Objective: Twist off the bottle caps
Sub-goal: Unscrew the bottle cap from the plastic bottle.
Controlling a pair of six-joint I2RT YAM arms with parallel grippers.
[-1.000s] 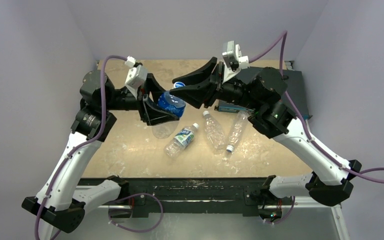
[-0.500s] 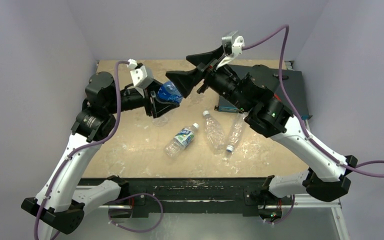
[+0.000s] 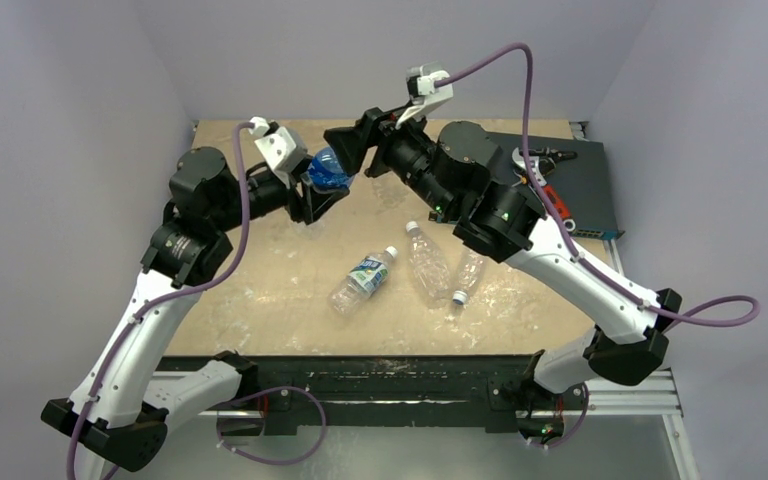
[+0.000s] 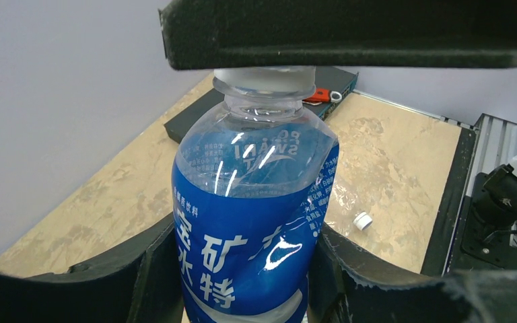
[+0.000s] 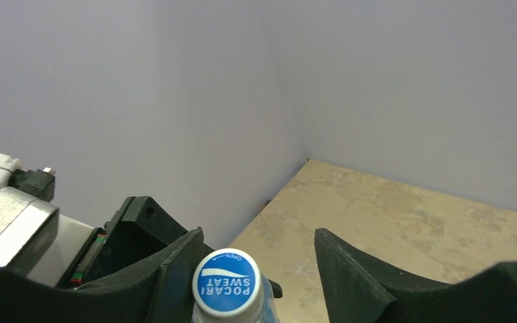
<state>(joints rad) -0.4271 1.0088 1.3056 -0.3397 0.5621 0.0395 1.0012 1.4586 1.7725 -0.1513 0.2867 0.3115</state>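
My left gripper point(image 3: 320, 188) is shut on a clear bottle with a blue label point(image 3: 328, 170) and holds it above the back left of the table. In the left wrist view both fingers press the bottle's label point(image 4: 256, 222). Its blue cap with a white mark point(image 5: 227, 282) is on. My right gripper point(image 3: 353, 150) is open around the cap, its near finger point(image 5: 175, 269) beside the cap and the other finger point(image 5: 350, 282) well apart. Three more bottles lie on the table: a labelled one point(image 3: 363, 280) and two unlabelled ones point(image 3: 427, 262) point(image 3: 467, 272).
A black box point(image 3: 570, 165) with a red-handled tool point(image 3: 545, 190) stands at the back right. The white cap point(image 4: 361, 220) on the tan tabletop point(image 3: 260, 290) is on a clear bottle lying there. Grey walls close in the left, back and right sides.
Both grippers have moved toward the back. The left gripper carried the bottle along and the right gripper followed, opening at the cap end.
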